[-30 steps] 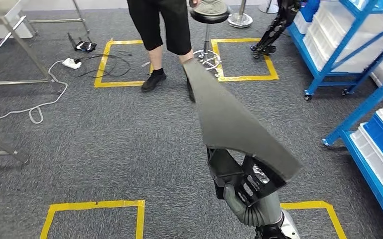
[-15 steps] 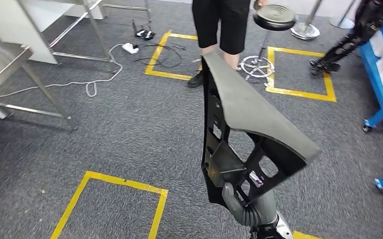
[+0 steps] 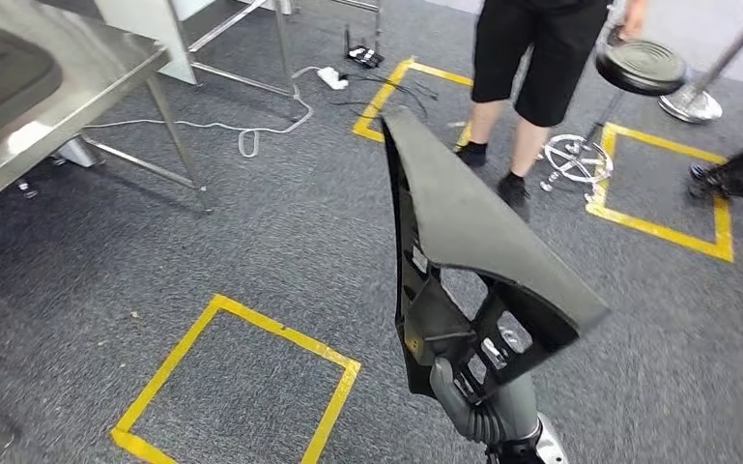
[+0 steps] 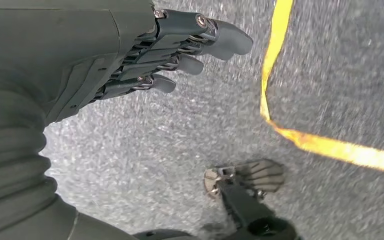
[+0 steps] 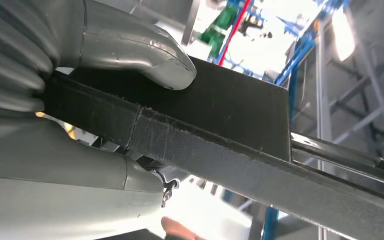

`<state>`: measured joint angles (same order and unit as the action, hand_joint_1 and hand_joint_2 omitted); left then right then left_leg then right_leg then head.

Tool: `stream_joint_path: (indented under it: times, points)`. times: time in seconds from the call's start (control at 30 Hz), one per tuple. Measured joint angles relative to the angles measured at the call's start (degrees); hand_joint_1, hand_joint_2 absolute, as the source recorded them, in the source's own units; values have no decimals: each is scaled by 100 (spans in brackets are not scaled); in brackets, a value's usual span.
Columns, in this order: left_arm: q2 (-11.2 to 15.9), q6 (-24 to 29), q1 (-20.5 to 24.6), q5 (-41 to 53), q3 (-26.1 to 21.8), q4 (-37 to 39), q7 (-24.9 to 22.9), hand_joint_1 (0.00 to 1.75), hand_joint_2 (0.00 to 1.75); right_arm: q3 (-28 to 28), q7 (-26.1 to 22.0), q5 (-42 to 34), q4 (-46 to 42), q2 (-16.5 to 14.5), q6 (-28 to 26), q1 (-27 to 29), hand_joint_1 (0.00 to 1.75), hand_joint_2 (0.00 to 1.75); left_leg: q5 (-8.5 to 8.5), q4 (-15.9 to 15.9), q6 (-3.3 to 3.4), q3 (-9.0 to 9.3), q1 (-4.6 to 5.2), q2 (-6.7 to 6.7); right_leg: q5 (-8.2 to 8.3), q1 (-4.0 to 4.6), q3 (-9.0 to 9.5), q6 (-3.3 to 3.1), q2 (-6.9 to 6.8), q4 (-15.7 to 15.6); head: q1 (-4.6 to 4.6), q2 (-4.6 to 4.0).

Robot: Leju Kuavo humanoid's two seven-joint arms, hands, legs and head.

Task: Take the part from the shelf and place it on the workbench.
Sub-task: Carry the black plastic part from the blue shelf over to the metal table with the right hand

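The right hand (image 3: 488, 391) grips the long dark part (image 3: 464, 227) by its lower end; the part rises up and away from the hand, long axis tilted forward; the steel desk (image 3: 77, 92) lies well apart, ahead and to the left; the left hand (image 4: 145, 55) hangs empty, fingers loosely extended, over the carpet.

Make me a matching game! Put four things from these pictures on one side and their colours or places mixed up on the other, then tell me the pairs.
Things:
1. part
2. floor tape
3. stool
4. workbench

Matches:
A. yellow squares on the carpet
B. shiny metal, at the left
C. held up by the right robot hand
D. round black seat beside the person

Pairs: 1-C, 2-A, 3-D, 4-B
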<state>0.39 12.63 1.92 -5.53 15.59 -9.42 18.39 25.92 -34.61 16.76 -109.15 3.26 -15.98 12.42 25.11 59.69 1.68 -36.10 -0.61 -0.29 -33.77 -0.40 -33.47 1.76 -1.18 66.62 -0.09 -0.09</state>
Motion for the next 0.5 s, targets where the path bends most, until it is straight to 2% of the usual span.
stream_joint_path:
  times: [0.03, 0.07, 0.1, 0.13, 0.17, 0.2, 0.23, 0.3, 0.37, 0.4, 0.43, 0.5]
  points:
    - [0, -32, 13, 0, -1, -3, 22, 0, 175, -5, 1, 2, -2, 3, 0, 0, 175, 175, -13, 0, 23, -19, 1, -91, -145, -2, -212, -17, 70, 405, 8, 0]
    - [-2, -52, 20, 0, 0, -4, 34, 0, 175, -9, 1, 2, -2, 6, 0, -1, 175, 175, -22, 0, 34, -34, 2, -187, -224, -3, -375, -13, 90, 692, 10, 0]
    - [-3, -66, 19, 0, 1, -5, 40, 0, 175, -10, 1, 3, -1, 9, 0, -3, 175, 175, -30, 1, 37, -43, 2, -282, -210, -7, -442, 13, 99, 773, 11, 0]
    - [-7, -75, 14, 0, 1, -5, 43, 0, 175, -12, 1, 3, -1, 10, 0, -7, 175, 175, -40, 1, 34, -47, 1, -377, -113, -14, -400, 56, 114, 638, 11, 0]
    - [-11, -80, 9, 0, 2, -5, 43, 0, 175, -14, 1, 3, -1, 10, 0, -13, 175, 175, -51, 2, 23, -48, -1, -465, 42, -27, -256, 103, 165, 310, 12, 0]
    - [-15, -82, 7, 0, 2, -5, 43, 0, 175, -16, 1, 3, -2, 10, 0, -22, 175, 175, -64, 4, 3, -54, -1, -551, 208, -49, -70, 140, 311, -102, 13, 0]
    - [-19, -82, 11, 0, 1, -5, 43, 0, 175, -19, 1, 4, -2, 10, 0, -29, 175, 175, -76, 12, -21, -65, 10, -633, 343, -60, 85, 146, 446, -451, 9, 0]
    - [-19, -81, 12, 0, 1, -5, 44, 0, 175, -21, 2, 6, -3, 11, 0, -37, 175, 175, -110, 7, -84, -90, 24, -769, 470, -59, 243, 103, 605, -802, 3, 0]
    - [-13, -78, -14, 0, 1, -3, 45, 0, 175, -23, 3, 7, -4, 13, 1, -44, 175, 175, -152, -22, -158, -114, 11, -874, 511, -56, 278, 23, 473, -834, 0, 0]
    - [-11, -75, -32, 0, 1, -1, 46, 0, 175, -24, 4, 8, -5, 13, 1, -50, 175, 175, -136, 1, -188, -136, 16, -804, 531, -64, 301, -14, 400, -850, -2, 0]
    - [-11, -73, -44, 0, 1, 0, 47, 0, 175, -26, 5, 11, -8, 9, 2, -51, 175, 175, -53, 116, -216, -192, 21, -641, 550, -82, 314, -60, 319, -866, -21, 1]
    - [-19, -69, -42, 0, 2, -1, 51, 0, 175, -32, 11, 19, -10, 4, 4, -46, 175, 175, 294, 672, -255, -431, 33, -202, 559, -74, 330, -121, 150, -882, -55, 1]
